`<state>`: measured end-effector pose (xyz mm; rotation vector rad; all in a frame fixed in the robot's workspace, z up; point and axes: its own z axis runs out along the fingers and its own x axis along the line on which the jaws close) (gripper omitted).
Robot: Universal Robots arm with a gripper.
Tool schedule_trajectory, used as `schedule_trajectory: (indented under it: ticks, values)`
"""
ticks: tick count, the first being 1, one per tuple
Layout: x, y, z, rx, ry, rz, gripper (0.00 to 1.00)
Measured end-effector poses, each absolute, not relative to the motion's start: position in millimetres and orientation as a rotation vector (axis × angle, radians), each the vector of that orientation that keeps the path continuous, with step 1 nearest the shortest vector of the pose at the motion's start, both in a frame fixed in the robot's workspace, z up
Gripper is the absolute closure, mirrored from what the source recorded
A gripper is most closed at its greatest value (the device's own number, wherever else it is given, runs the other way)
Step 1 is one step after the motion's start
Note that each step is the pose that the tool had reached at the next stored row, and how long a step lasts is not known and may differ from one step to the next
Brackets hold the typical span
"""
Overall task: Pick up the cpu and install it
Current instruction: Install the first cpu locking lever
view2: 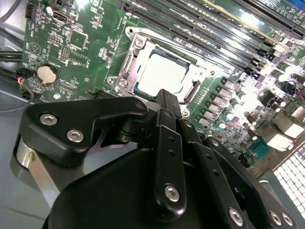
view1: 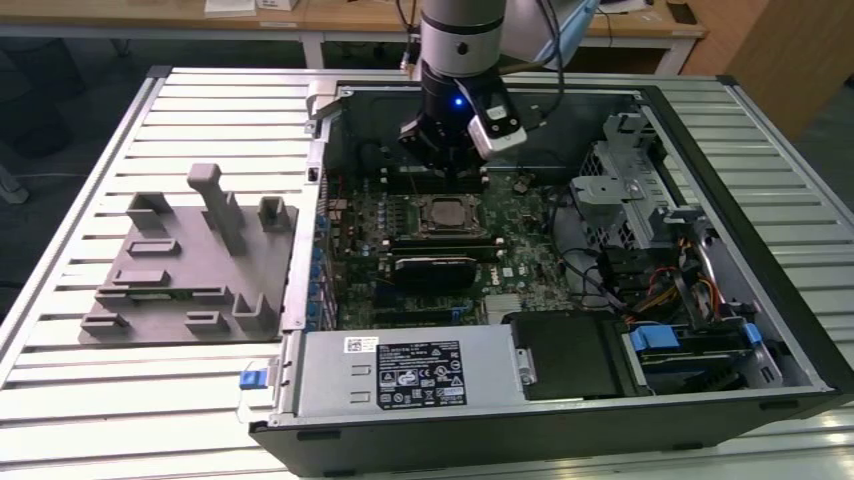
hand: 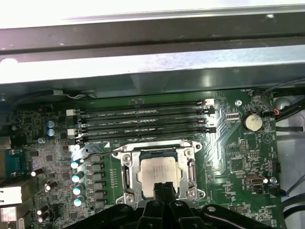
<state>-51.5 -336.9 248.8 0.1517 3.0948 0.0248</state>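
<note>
The cpu [view1: 445, 213], a silver-topped square chip, lies flat inside the metal-framed socket [hand: 127, 164] on the green motherboard [view1: 534, 250]. It shows in both wrist views, cpu [hand: 156, 171] and cpu [view2: 159, 74]. My gripper [view1: 447, 172] hangs inside the open computer case, just above and behind the socket in the exterior view. Its two black fingers are pressed together with nothing between them, gripper [hand: 163, 190], gripper [view2: 167, 101]. The fingertips overlap the near edge of the cpu in both wrist views.
Empty memory slots [hand: 143, 119] run beside the socket, with a coin battery [hand: 251, 121] further along. In the exterior view a grey fixture block [view1: 187, 260] lies left of the case, a power supply [view1: 400, 375] sits at the front, and a drive cage [view1: 627, 190] with cables stands at right.
</note>
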Motion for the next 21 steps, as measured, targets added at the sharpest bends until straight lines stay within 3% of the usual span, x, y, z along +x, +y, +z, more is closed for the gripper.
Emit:
schedule_trajectory:
  ticks: [21]
  values:
    - [-90,-337,249,0.152,3.095,0.025,0.89]
